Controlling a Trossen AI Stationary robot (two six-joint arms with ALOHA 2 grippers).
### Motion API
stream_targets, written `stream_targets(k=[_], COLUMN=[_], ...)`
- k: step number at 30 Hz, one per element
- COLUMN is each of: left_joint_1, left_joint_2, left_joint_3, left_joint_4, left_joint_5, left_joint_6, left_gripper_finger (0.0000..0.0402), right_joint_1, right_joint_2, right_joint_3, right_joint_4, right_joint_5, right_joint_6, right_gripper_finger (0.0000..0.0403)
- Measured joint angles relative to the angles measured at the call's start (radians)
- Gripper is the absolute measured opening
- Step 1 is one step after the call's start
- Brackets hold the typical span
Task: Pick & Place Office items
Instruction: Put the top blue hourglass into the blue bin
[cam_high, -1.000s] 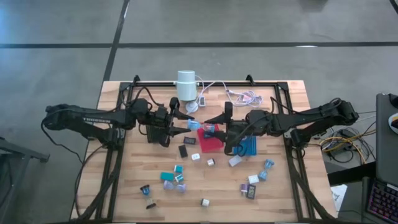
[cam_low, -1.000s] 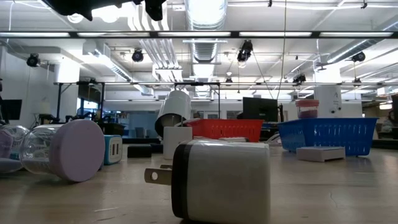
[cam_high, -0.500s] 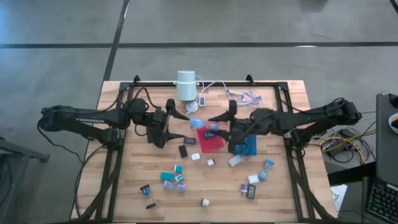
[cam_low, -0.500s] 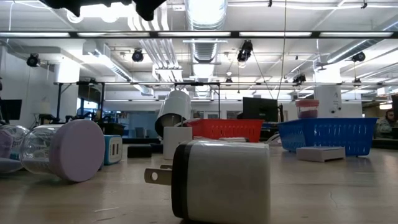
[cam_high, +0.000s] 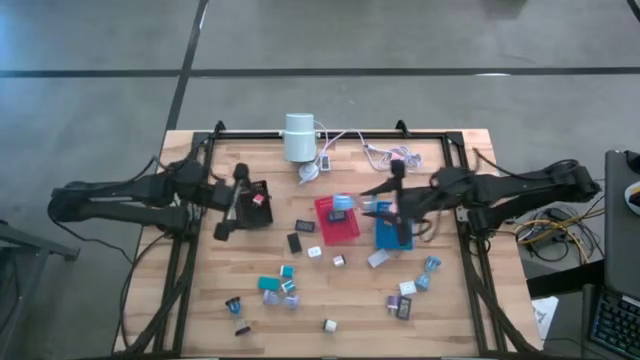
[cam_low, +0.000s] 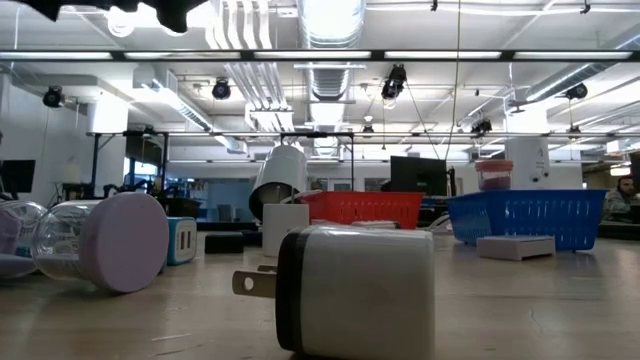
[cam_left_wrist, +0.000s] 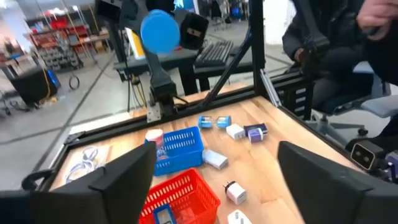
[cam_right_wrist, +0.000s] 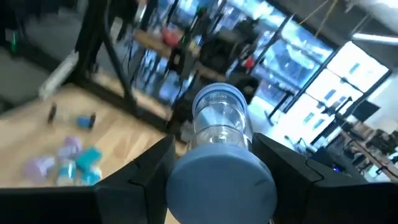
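In front of the red tray: loose items strewn about, not yet sorted, a charger nearest. Just right of the red tray, above the blue tray: right gripper, clamped on a blue-capped jar, likely poised to drop it in. Left of the red tray, by the black tray: left gripper, spread wide and empty, probably free for another pick. Behind the red tray: white cylinder, no part of the job.

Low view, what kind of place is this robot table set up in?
Probably an open lab or workshop: bare ceiling ducts and strip lights overhead, desks with monitors behind the wooden table, and a person seated beside it.
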Motion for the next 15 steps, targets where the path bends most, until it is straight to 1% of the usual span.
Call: stream_targets(k=[4, 8, 11, 12, 13, 15], left_joint_1=[0.0, 0.0, 0.0, 0.0, 0.0, 0.0], left_joint_2=[-0.131, -0.239, -0.307, -0.325, -0.342, -0.37], left_joint_3=[-0.087, -0.176, -0.239, -0.26, -0.282, -0.315], left_joint_4=[0.003, 0.003, 0.056, 0.093, 0.132, 0.164], left_joint_5=[-0.015, -0.052, -0.066, -0.064, -0.065, -0.067], left_joint_6=[0.017, 0.039, 0.015, 0.0, -0.013, -0.015], left_gripper_finger=[0.0237, 0.013, 0.0043, 0.0022, 0.0013, 0.0012], right_joint_1=[-0.015, -0.017, -0.017, -0.017, -0.017, -0.018], right_joint_2=[-0.117, -0.24, -0.327, -0.355, -0.384, -0.444], right_joint_3=[-0.08, -0.159, -0.216, -0.235, -0.255, -0.293], right_joint_4=[0.001, 0.004, 0.0, 0.0, -0.001, 0.001], right_joint_5=[-0.004, -0.029, -0.056, -0.055, -0.053, -0.052], right_joint_6=[0.095, 0.17, 0.218, 0.23, 0.237, 0.239], right_gripper_finger=[0.0188, 0.0188, 0.0188, 0.0188, 0.0188, 0.0188])
